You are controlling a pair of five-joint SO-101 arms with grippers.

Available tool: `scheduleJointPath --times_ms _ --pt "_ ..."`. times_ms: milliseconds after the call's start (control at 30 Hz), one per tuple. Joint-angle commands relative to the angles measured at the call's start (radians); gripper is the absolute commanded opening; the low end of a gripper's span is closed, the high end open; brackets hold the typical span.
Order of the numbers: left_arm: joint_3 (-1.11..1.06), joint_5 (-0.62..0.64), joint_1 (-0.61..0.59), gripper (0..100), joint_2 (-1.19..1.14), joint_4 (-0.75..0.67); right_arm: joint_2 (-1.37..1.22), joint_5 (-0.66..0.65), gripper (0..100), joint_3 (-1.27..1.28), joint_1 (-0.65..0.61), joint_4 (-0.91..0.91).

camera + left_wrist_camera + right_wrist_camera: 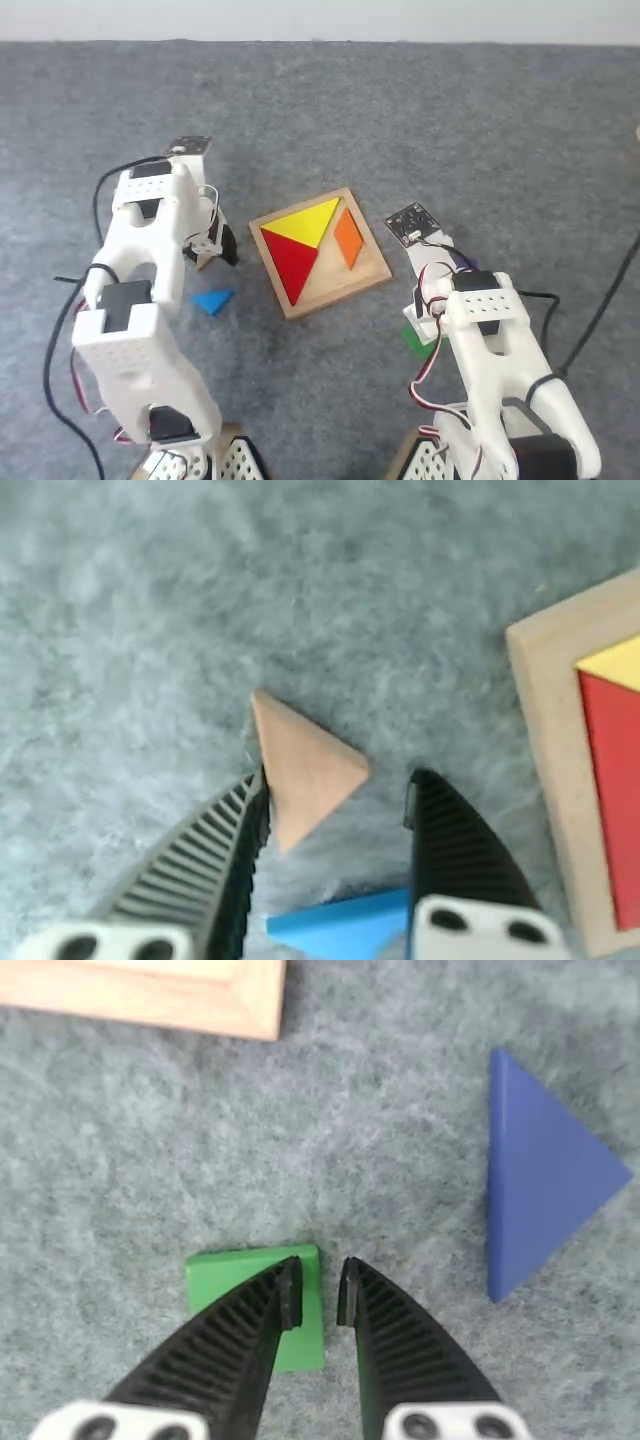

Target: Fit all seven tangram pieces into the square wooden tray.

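The square wooden tray (372,278) lies mid-table and holds a yellow triangle (303,225), a red triangle (292,262) and an orange parallelogram (348,238). My left gripper (338,777) stands open just left of the tray, its fingers straddling a plain wood triangle (305,770), with one finger touching the triangle's edge. A light blue triangle (345,920) lies close in front of it on the carpet. My right gripper (320,1275) hovers near the tray's right front corner with its fingers almost together and nothing held. It sits over the edge of a green square (240,1295). A dark blue triangle (540,1175) lies beside it.
Grey carpet covers the table. The tray's corner (150,995) sits a short way beyond the green square. The tray's wooden rim (548,740) lies close beside the wood triangle. Cables trail around both arm bases. Open carpet stretches behind the tray.
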State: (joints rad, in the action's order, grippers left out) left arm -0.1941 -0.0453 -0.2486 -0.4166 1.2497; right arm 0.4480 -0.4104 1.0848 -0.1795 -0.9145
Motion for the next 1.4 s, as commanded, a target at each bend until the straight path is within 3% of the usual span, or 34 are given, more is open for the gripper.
scheduleJointPath --times_ms 0,567,867,1133,1367 --pt "0.067 0.060 -0.002 15 -0.003 -0.038 0.004 -0.014 8.0 0.008 0.012 0.008" --pt "0.068 0.029 0.005 6 -0.003 -0.043 0.004 -0.014 8.0 0.020 -0.030 0.004" --pt "0.110 0.009 0.020 6 0.002 0.037 0.004 -0.014 8.0 0.020 -0.030 0.004" --pt "0.111 0.000 0.123 6 0.011 0.091 0.005 -0.014 8.0 0.020 -0.028 0.005" --pt "0.177 -0.052 0.110 11 0.011 0.153 0.005 -0.015 8.0 0.020 -0.030 0.008"
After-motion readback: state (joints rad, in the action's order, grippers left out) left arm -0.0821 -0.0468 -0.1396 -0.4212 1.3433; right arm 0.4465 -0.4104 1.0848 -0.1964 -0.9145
